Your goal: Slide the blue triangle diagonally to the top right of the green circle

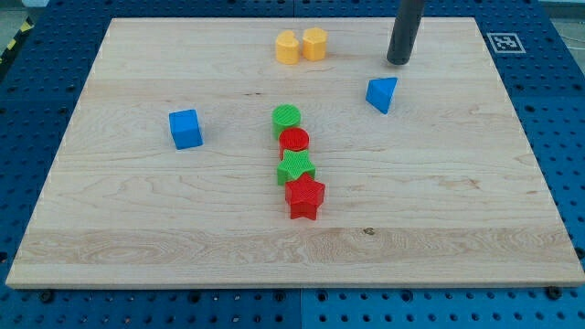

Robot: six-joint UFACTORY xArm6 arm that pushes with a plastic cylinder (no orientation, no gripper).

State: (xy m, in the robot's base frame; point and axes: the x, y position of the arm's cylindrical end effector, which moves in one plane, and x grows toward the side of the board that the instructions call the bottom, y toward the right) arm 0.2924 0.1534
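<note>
The blue triangle [382,94] lies on the wooden board, right of centre and towards the view's top. The green circle [286,118] stands near the board's middle, well to the left of the triangle and slightly lower. My tip [398,62] rests on the board just above and slightly right of the blue triangle, a small gap apart from it. The rod rises out of the view's top.
A red circle [294,140], a green star [296,167] and a red star [304,197] form a column below the green circle. A blue cube [186,129] sits at the left. Two yellow blocks [301,45] stand near the top edge. The board [110,238] is ringed by blue pegboard.
</note>
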